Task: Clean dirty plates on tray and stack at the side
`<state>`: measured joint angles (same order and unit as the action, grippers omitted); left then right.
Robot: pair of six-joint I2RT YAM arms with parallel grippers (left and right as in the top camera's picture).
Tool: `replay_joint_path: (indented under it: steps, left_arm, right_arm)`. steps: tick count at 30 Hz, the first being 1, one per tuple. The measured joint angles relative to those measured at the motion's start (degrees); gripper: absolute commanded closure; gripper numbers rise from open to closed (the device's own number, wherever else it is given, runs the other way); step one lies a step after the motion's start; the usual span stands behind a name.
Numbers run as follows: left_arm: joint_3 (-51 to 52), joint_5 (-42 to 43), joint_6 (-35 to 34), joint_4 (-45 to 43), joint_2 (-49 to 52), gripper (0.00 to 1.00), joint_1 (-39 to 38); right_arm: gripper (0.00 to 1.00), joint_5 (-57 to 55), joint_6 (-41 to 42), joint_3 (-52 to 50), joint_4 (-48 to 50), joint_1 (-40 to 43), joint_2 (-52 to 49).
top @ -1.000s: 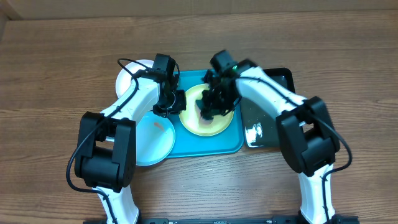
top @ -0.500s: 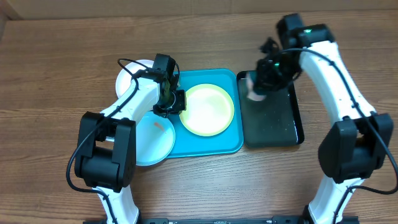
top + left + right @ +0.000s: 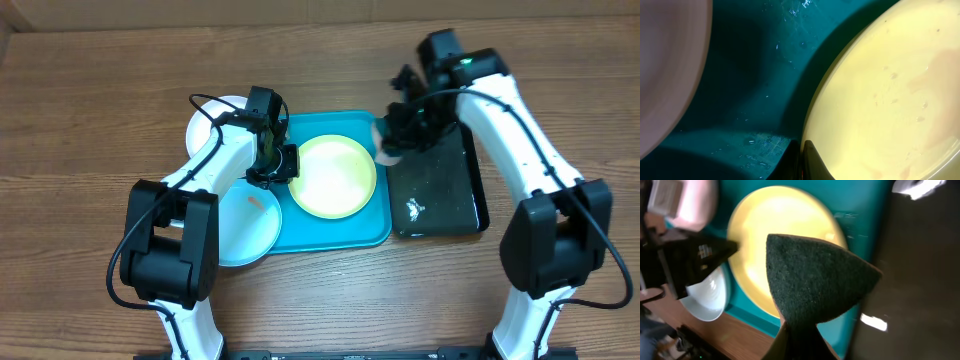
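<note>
**Operator:** Status of left gripper (image 3: 272, 160)?

**Technician:** Pressed together on the left rim of the lime-green plate (image 3: 333, 177). Both fingertips (image 3: 812, 159) visible on that rim in the wrist view. Plate lying flat in the teal tray (image 3: 340, 238), with a faint orange film on its face.

**Operator:** Right gripper (image 3: 398, 138)?

**Technician:** Pinched on a dark green scouring sponge (image 3: 815, 280), folded in the grip. Held over the seam between the teal tray and the black tray (image 3: 445, 190), just beside the plate. Apparently clear of it.

**Operator:** Remaining plates?

**Technician:** Light blue plate (image 3: 245, 232) at the teal tray's left rim, red smear showing. Resting on that rim or merely beside it: cannot tell. White plate (image 3: 208, 125) behind the left arm, mostly hidden.

**Operator:** Likely faults from here?

**Technician:**
- Probably a scrub stroke next. Expect slip at the thin rim pinch under hard downward pressure. Possible result: plate skating across the wet tray.
- Avoid pressing near the right rim, to keep the plate from tipping about the held edge.
- Watch the folded sponge. A narrow grip plus a dragging stroke means a likely twist-out.
- Stop strokes short of the left fingertips. Otherwise, contact between the two grippers.
- Expect residue left under those fingertips, so a re-grip is probably needed.
</note>
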<state>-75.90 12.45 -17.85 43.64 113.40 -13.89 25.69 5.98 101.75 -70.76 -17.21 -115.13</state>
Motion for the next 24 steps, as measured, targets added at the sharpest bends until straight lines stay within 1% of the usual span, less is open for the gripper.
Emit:
replay_joint_path:
  steps: [4, 9, 12, 16, 21, 24]
  left_arm:
    - [0.00, 0.00, 0.00, 0.00, 0.00, 0.96, 0.00]
    - [0.00, 0.00, 0.00, 0.02, 0.00, 0.96, 0.00]
    - [0.00, 0.00, 0.00, 0.00, 0.00, 0.96, 0.00]
    - [0.00, 0.00, 0.00, 0.00, 0.00, 0.96, 0.00]
    - [0.00, 0.00, 0.00, 0.00, 0.00, 0.96, 0.00]
    - [0.00, 0.00, 0.00, 0.00, 0.00, 0.96, 0.00]
  right_arm:
    - [0.96, -2.10, 0.50, 0.00, 3.43, -6.16, 0.00]
    - [0.96, -11.50, 3.67, -0.63, 7.21, -11.72, 0.00]
    - [0.96, -16.39, 4.63, -2.40, 10.29, -13.09, 0.00]
    - [0.96, -19.67, 5.18, -6.69, 15.30, -13.29, 0.00]
    - [0.96, -21.46, 5.64, -14.01, 25.16, -13.25, -0.07]
    - [0.96, -21.75, 5.81, -17.79, 29.11, -13.25, -0.17]
